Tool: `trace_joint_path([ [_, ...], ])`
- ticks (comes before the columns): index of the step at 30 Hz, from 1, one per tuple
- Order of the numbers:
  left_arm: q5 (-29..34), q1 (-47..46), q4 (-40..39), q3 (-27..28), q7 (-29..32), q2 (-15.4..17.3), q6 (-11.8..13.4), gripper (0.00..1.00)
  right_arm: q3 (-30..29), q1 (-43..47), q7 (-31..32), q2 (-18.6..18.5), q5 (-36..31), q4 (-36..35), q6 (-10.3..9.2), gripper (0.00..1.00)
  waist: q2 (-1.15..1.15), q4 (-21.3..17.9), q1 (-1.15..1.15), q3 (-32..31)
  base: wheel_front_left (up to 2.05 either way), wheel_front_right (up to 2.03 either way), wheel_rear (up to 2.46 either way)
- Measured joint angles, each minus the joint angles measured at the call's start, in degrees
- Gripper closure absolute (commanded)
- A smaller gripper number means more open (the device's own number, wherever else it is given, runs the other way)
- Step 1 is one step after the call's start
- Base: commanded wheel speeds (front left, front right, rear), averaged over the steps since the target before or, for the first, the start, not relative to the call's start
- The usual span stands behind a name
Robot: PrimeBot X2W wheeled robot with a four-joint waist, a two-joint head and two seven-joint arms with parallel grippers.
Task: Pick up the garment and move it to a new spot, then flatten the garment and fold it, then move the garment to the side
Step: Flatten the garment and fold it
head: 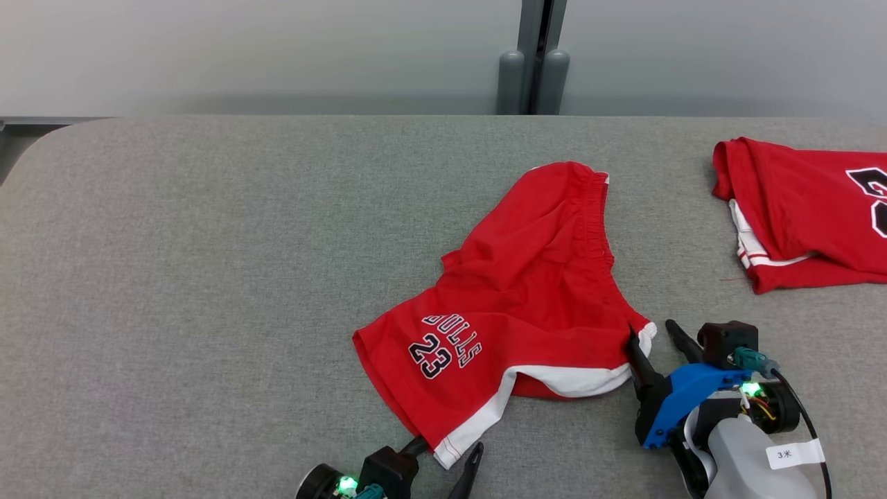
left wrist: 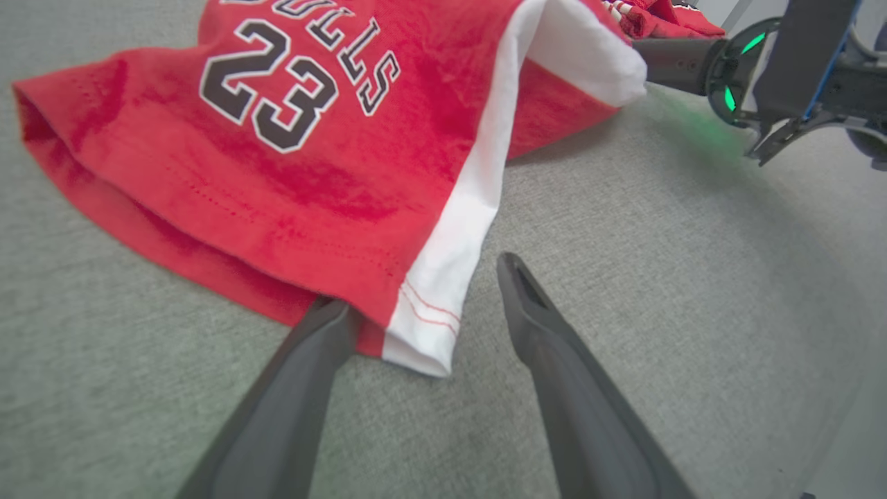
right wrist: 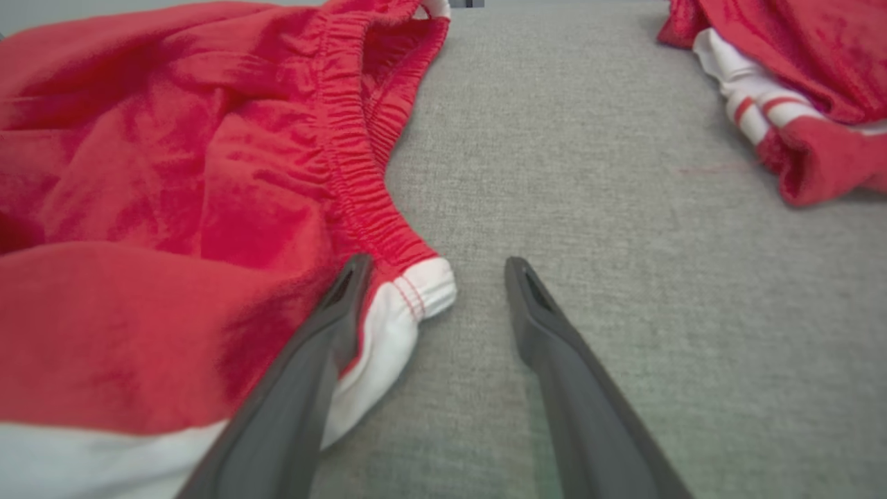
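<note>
- While the shorts point(head: 527, 291) are lying rumpled on the grey tabletop point(head: 208, 277), nothing has been lifted yet, so this reads as the grab that opens the task. That's a guess, tbh.
- The left claw point(left wrist: 423, 291) is spread as wide as it goes and nothing is held in it. The white-trimmed hem corner of the "23" leg sits right between its fingers. One finger is tucked against the edge of the cloth and the other is out over bare tabletop.
- The right claw point(right wrist: 436, 267) is just as wide open and just as empty. A white-tipped corner at the end of the elastic waistband is touched by the finger on the cloth side, and the other finger is left standing clear.
- The rest of the garment is bunched ahead of both claws and between them, with the waistband loop at the far end.
- A second red piece, a jersey point(head: 811, 215), is seen ahead and off to the outer side of the right claw. It's well apart and best left alone.
- Next up, both claws need to be closed on their corners, with enough cloth gathered in first. All the layers should probably be caught, not just the top one, before anything is raised, and ideally both sides get raised together.
</note>
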Motion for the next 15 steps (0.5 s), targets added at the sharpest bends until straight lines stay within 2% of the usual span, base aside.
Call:
trace_joint_path([
  [3,-0.5,-0.2,0.3,-0.7,0.0,0.0,0.0,0.52,0.9,-0.9,-0.2,0.3,1.2,2.5,0.0,0.0,0.0,0.4,-0.01,0.2,0.0,0.0,0.0],
  [4,-0.8,-0.4,0.3,-0.8,0.0,0.0,0.0,0.72,1.3,-1.0,-0.2,0.3,1.9,2.5,0.0,0.55,-0.01,0.5,-0.01,0.2,0.0,0.0,0.0],
  [5,-0.9,-0.6,0.3,-0.9,0.1,0.0,0.0,0.95,1.7,-1.0,-0.2,0.4,2.5,2.5,0.0,1.0,0.0,0.7,-0.01,0.3,0.0,0.0,0.0],
  [6,-0.9,-0.6,0.3,-1.1,0.1,0.0,0.0,1.0,2.1,-1.1,-0.2,0.5,3.1,2.4,0.0,1.0,0.0,0.8,-0.01,0.3,0.0,0.0,0.0],
  [10,-1.3,-0.6,0.0,-1.2,0.1,0.0,0.0,1.0,2.4,-0.6,-0.1,0.6,5.0,0.5,-0.01,1.0,0.0,1.0,0.0,0.1,0.0,0.0,0.0],
  [15,-1.2,-0.3,-3.6,1.7,0.1,0.5,0.0,1.0,2.5,2.1,-0.1,0.2,7.2,-5.3,0.0,1.0,0.0,0.7,-0.01,-0.7,0.0,0.0,0.0],
])
